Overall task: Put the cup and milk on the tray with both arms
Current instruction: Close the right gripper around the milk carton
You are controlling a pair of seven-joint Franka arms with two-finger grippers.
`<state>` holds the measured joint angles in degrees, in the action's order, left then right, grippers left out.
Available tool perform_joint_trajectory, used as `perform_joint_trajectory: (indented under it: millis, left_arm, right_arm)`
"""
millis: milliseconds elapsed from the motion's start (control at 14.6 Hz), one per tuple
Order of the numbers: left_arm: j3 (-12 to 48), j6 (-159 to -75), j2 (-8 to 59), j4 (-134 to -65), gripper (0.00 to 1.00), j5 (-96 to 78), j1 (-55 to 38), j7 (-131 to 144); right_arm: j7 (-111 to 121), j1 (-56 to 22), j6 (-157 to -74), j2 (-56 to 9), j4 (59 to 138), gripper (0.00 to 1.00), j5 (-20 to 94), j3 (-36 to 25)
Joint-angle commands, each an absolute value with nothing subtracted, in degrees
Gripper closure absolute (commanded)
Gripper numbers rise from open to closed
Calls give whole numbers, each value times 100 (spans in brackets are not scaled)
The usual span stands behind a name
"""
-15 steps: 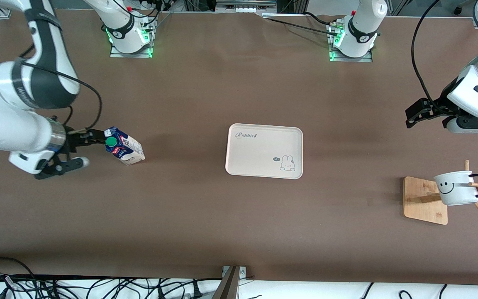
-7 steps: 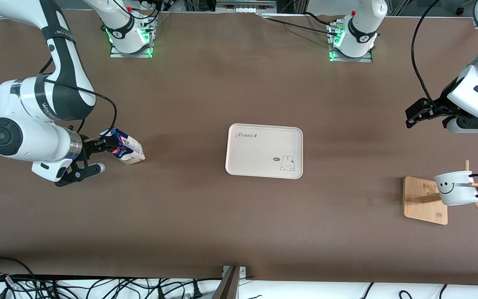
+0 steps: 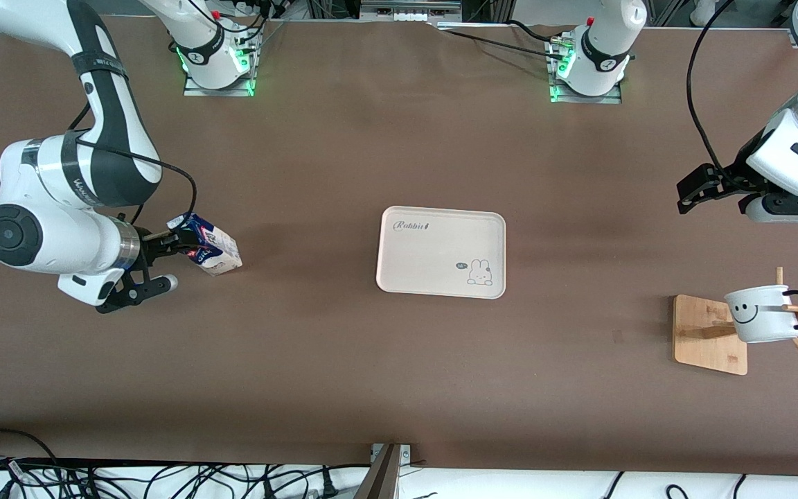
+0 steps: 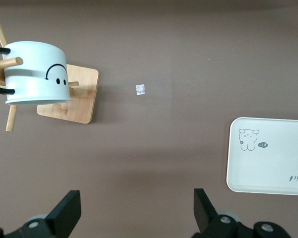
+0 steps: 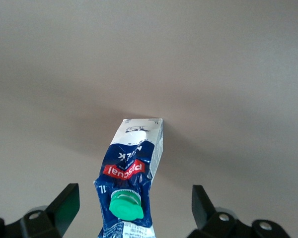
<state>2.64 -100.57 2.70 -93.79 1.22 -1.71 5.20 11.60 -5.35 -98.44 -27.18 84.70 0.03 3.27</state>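
The milk (image 3: 210, 250) stands upright on the table toward the right arm's end. My right gripper (image 3: 176, 244) is open at its gable top, one finger on each side and neither touching. The right wrist view shows the milk (image 5: 134, 156) and its green cap (image 5: 125, 206) between my open right gripper (image 5: 133, 206). The cup (image 3: 763, 315) hangs on a wooden rack toward the left arm's end and also shows in the left wrist view (image 4: 37, 74). My left gripper (image 3: 684, 196) waits open and empty in the air over the table (image 4: 136, 210). The tray (image 3: 440, 239) lies empty mid-table and shows too in the left wrist view (image 4: 268, 163).
The wooden rack base (image 3: 707, 336) with slanted pegs holds the cup and shows in the left wrist view (image 4: 74, 99). A small white speck (image 4: 140, 89) lies on the brown table between rack and tray. Cables run along the edge nearest the front camera.
My right arm has swung in toward the milk, bringing its open fingers around the carton's top. The milk, cup, tray and left arm have not moved.
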Motion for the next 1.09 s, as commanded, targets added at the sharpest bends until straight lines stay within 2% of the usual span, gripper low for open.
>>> perform_joint_trajectory:
  millis: [0, 1025]
  left_arm:
    - [281, -9940, 352, -9193, 0, 167, -167, 545]
    - [281, -9949, 352, -9193, 0, 167, -149, 536]
  right_arm:
    - [1204, -501, -9791, -2760, 8429, 0, 114, 334]
    - [1204, -580, -9773, -2769, 8648, 0, 105, 334]
